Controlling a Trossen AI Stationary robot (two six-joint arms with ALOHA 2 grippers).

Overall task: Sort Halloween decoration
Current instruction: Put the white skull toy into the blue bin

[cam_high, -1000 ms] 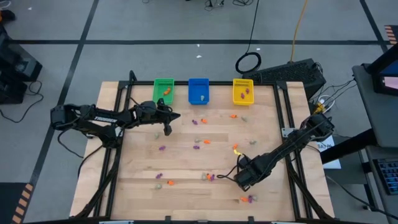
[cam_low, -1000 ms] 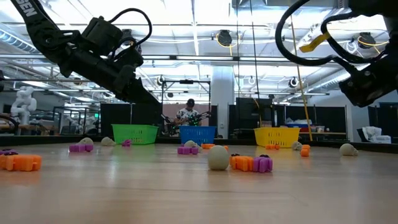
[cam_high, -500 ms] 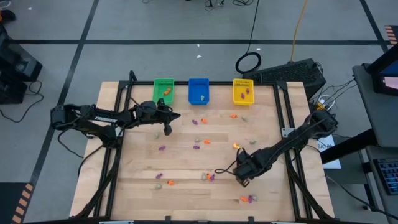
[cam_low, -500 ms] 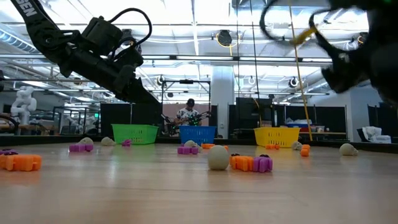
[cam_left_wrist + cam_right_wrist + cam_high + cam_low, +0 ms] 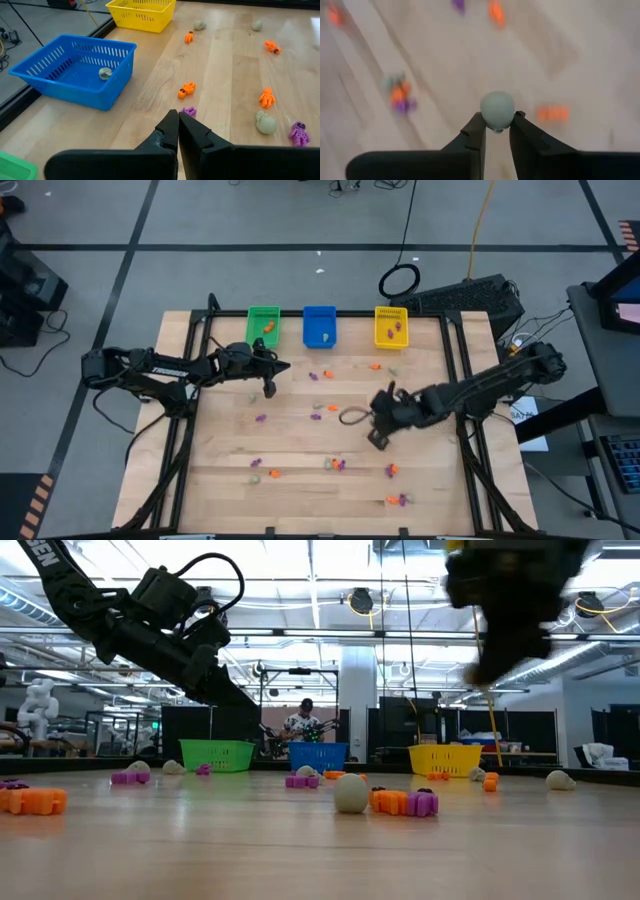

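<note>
Centre-right of the high view, the right gripper (image 5: 496,131) pinches a pale grey trinket (image 5: 497,110) above the table (image 5: 300,450). The left gripper (image 5: 178,122) hovers shut, upper left.

We see two matte-black jointed arms; black cables loop beside each hand, and the left arm carries white lettering.

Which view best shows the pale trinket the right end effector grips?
Right wrist view: the pale trinket sits plainly between the right end effector fingers. High view shows only the arm; low view a blur; left wrist view nothing.
</note>
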